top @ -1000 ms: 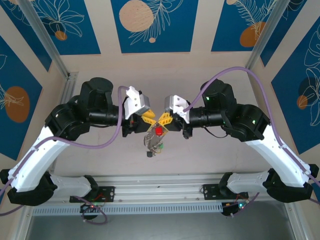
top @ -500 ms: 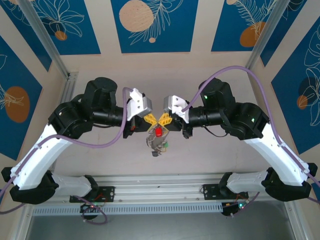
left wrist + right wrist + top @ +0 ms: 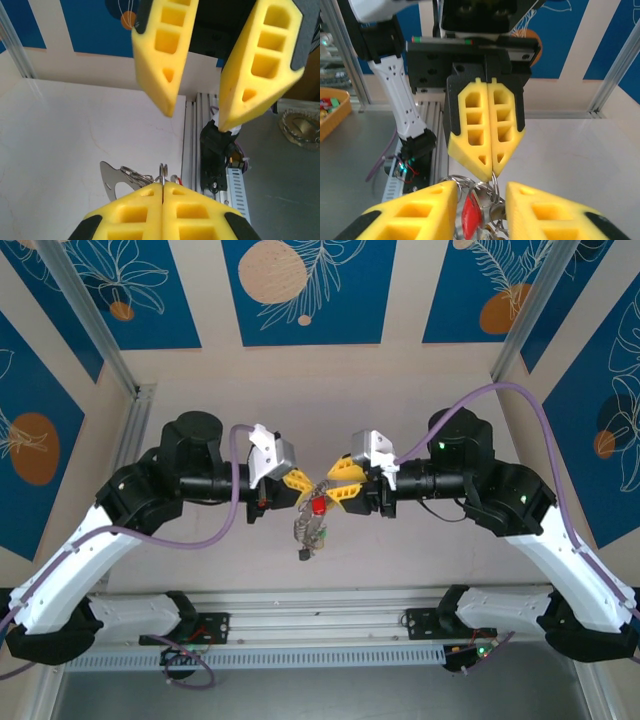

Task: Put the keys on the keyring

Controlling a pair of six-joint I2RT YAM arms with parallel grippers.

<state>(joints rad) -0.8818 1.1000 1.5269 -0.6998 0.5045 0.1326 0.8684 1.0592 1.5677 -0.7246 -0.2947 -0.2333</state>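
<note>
Seems nearly done: keys (image 3: 311, 530), red-headed key (image 3: 318, 506) included, hanging bunched from the keyring (image 3: 162, 173) above the bench (image 3: 420, 555). Left tool (image 3: 300, 483) clamped on the ring wire; right tool (image 3: 343, 487) parted, gripping nothing. Overhead: a tangle between the tools. Left wrist: thin wire nipped edge-on. Any key left unthreaded: cannot tell.

The keyring (image 3: 162, 174), a thin grey metal loop, is suspended edge-on in mid-air. The keys (image 3: 311, 528) are bunched beneath it, a red-headed key (image 3: 470, 216) uppermost.
</note>
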